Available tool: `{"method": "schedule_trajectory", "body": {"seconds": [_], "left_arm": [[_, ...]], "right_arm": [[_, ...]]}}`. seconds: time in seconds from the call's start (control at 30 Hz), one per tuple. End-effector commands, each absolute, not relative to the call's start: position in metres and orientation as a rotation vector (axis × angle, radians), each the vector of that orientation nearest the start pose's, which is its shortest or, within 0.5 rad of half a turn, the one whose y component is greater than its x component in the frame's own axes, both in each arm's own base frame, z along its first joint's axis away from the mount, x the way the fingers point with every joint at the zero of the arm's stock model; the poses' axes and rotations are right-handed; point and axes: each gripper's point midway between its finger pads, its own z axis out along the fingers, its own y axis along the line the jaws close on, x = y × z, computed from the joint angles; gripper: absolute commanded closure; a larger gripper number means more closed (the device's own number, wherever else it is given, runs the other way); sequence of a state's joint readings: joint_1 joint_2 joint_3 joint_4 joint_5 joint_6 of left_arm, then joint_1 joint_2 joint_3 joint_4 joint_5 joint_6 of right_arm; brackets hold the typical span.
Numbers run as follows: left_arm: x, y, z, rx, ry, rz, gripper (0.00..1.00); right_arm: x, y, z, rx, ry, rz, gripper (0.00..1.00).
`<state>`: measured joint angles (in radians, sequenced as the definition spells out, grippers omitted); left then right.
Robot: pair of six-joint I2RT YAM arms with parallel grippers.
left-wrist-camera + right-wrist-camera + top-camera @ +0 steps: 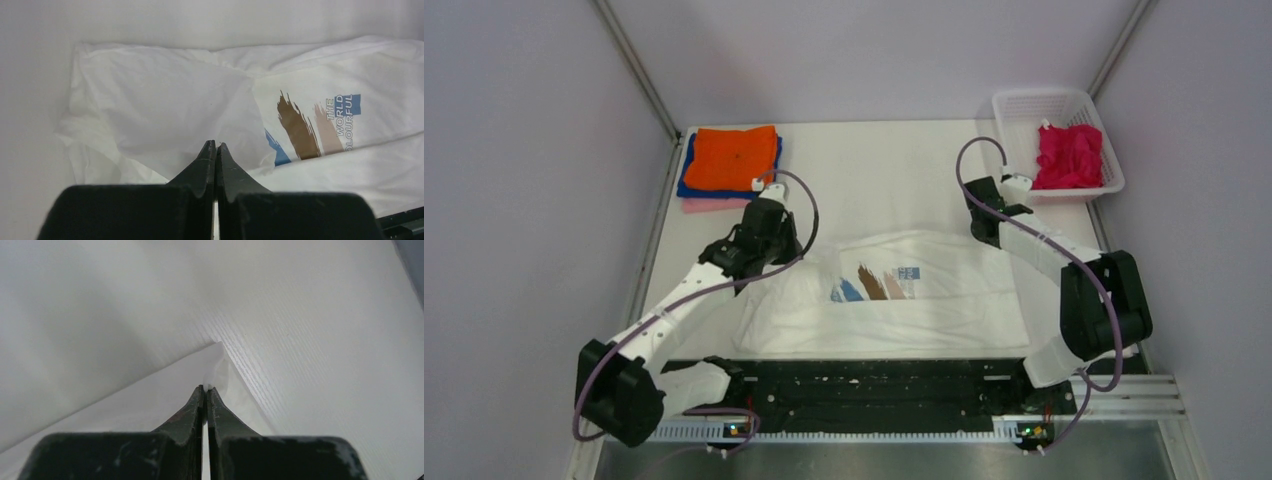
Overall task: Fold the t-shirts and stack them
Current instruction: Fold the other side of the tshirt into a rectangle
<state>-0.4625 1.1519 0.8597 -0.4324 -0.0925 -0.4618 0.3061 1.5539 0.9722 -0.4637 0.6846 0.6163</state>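
White cloth takes up the middle of the worktop point(874, 170): the white t-shirt point(944, 290) lies spread out towards the near edge, print side up, with blue, brown and tan brush strokes beside a small blue block of lettering. In the left wrist view a flap of this shirt point(150, 100) is folded over from its left side, and its edge covers part of the blue stroke.

The left arm point(674, 310) reaches to the shirt's far left part. Its jaws are pressed together, and the lower edge of the flap meets their tips, so they appear to be pinching it. The right arm point(1049, 250) reaches to the shirt's far right corner. Its jaws are also together, clamped on a small peak of the white cloth point(150, 400), which rises to the tips above the ribbed worktop surface point(325, 365).

In the far left corner of the worktop sits a folded stack, well apart from the white shirt. The orange t-shirt point(729, 158) is on top, the blue t-shirt point(686, 182) shows at the edges beneath it, and the pink t-shirt point(709, 204) peeks out at the bottom. In the far right corner, the magenta t-shirt point(1069, 155) lies crumpled inside the white mesh basket point(1024, 100).
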Motion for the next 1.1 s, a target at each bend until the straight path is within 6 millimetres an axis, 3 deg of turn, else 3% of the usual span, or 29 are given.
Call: {"method": "schedule_trajectory", "body": {"seconds": [0.0,0.13,0.5,0.8,0.97,1.0,1.03,1.07], "left_arm": [[0.269,-0.134,0.152,-0.155,2.284,-0.364,1.00],[0.248,-0.127,0.145,-0.206,2.298,-0.390,1.00],[0.210,-0.119,0.151,-0.263,2.307,-0.462,1.00],[0.174,-0.121,0.115,-0.334,2.460,-0.516,1.00],[0.151,-0.117,0.093,-0.436,2.550,-0.525,1.00],[0.147,-0.116,0.089,-0.453,2.560,-0.526,1.00],[0.141,-0.119,0.086,-0.468,2.579,-0.559,1.00],[0.135,-0.120,0.084,-0.484,2.596,-0.574,0.98]], "right_arm": [[0.342,0.017,0.099,0.609,2.230,-0.419,1.00],[0.335,0.014,0.105,0.606,2.222,-0.420,1.00],[0.332,0.016,0.116,0.594,2.206,-0.374,1.00],[0.312,0.012,0.109,0.610,2.204,-0.359,0.98],[0.294,0.009,0.086,0.638,2.249,-0.367,0.96],[0.290,0.007,0.082,0.657,2.246,-0.374,0.94],[0.286,0.005,0.078,0.676,2.244,-0.379,0.85],[0.283,0.004,0.076,0.689,2.241,-0.382,0.70]]}}
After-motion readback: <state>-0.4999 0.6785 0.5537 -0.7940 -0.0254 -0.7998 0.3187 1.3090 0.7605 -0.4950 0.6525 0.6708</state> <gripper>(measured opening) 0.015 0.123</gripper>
